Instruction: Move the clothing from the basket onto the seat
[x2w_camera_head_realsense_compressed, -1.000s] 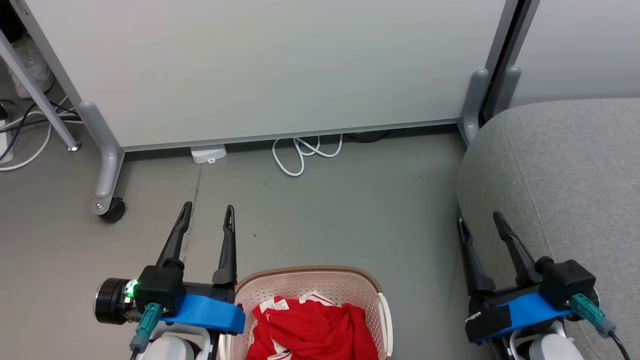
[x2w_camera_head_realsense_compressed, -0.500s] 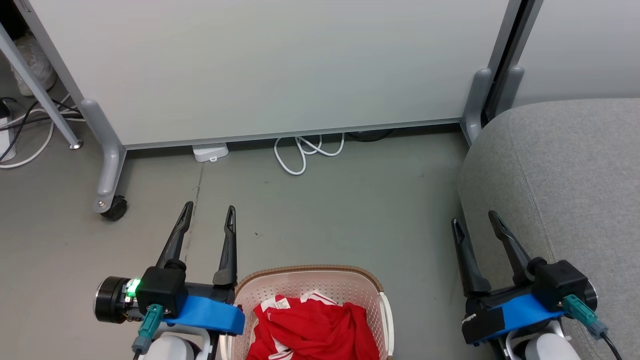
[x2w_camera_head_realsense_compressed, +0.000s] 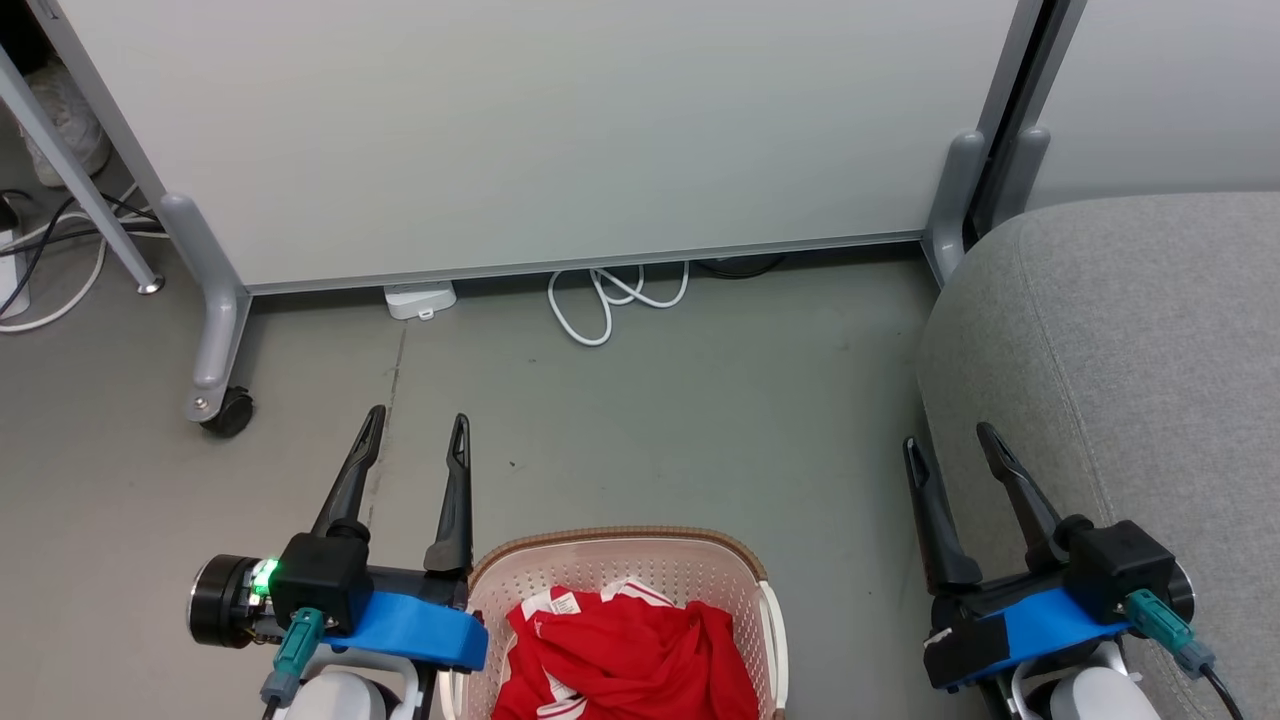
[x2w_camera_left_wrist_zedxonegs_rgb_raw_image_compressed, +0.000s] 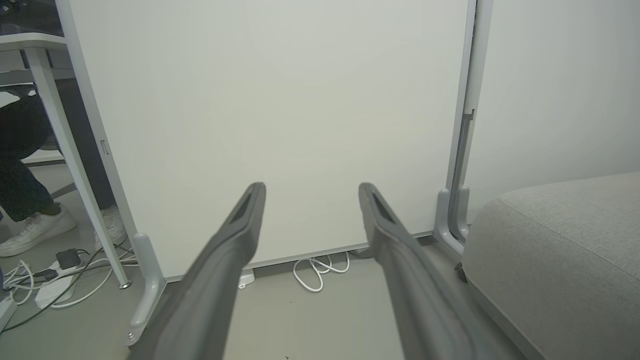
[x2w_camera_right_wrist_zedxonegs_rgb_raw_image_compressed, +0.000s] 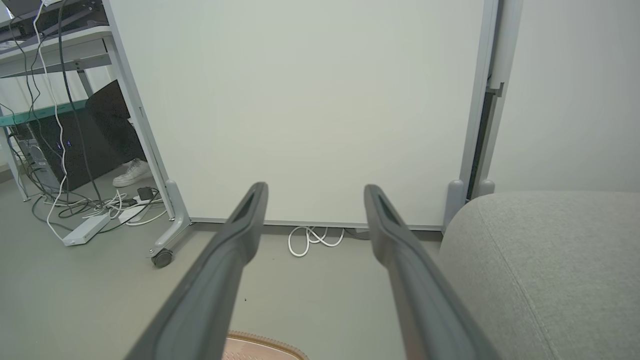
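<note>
The clothing (x2w_camera_head_realsense_compressed: 625, 655) lies bunched inside the basket (x2w_camera_head_realsense_compressed: 640, 572), which stands on the floor (x2w_camera_head_realsense_compressed: 650, 430) at the bottom centre of the head view. The left gripper (x2w_camera_head_realsense_compressed: 418, 415) hangs just beside the basket's left rim. The right gripper (x2w_camera_head_realsense_compressed: 946, 436) hangs at the left edge of the seat (x2w_camera_head_realsense_compressed: 1130, 350), which is well apart from the basket. The jaws of the 2 grippers are spread and hold nothing.

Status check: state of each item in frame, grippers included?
basket: upright on the floor, holding the clothing
clothing: crumpled, inside the basket
seat: no clothing on the visible part
left gripper: open, holding nothing
right gripper: open, holding nothing
white cable: coiled on the floor
</note>
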